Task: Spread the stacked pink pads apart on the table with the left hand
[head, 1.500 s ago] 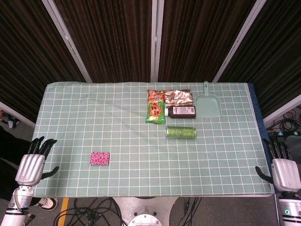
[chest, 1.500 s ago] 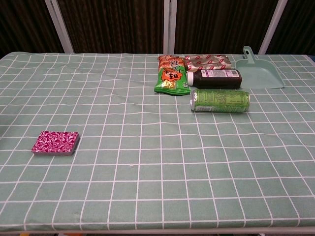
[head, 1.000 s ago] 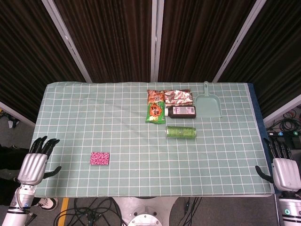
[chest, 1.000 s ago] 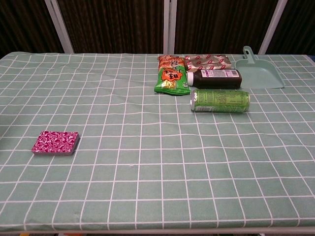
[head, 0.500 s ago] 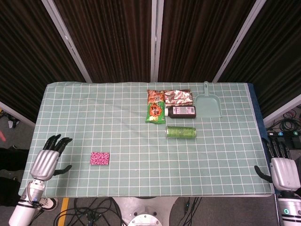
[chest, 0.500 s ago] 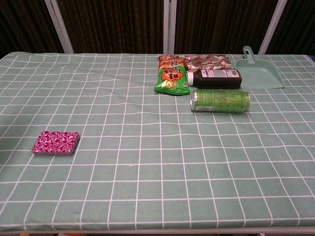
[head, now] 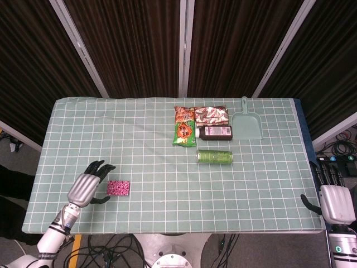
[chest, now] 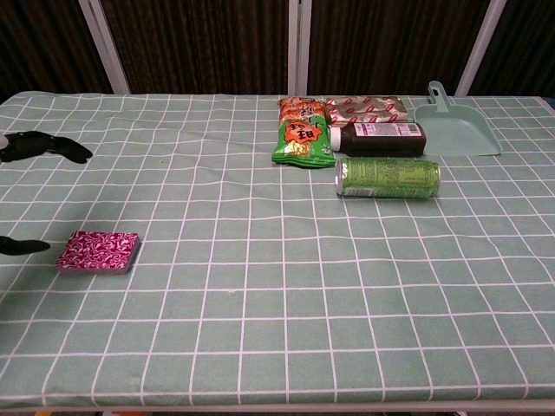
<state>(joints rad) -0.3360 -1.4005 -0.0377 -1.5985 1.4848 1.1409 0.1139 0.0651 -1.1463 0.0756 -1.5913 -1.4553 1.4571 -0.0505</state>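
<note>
**Left hand beside the pads: risk of shoving the whole stack**

The likeliest slip from here is that the left hand (head: 87, 188) pushes the stack of pink pads (head: 118, 187) along as one block instead of fanning it out. The pads lie squared up, one on another, on a smooth checked tablecloth (head: 167, 145), so a press from the side, or too light a press from above, would probably slide the lot together. A heavy drag could also wrinkle the cloth. A sweep carried too far toward the near edge of the table might tip pads off it

The stack lies flat near the front left of the table, well apart from the snack bags (head: 185, 126), the dark bottle (head: 215, 132), the green can (head: 214, 157) and the dustpan (head: 246, 121) at the far side. The left hand is just beside the stack, on its left, fingers apart and holding nothing; the fingertips (chest: 61, 149) reach past the stack's far corner and the thumb (chest: 22, 246) points at its near side. Nothing touches the pads

The right hand (head: 336, 202) sits off the table's right edge, fingers apart, empty
</note>
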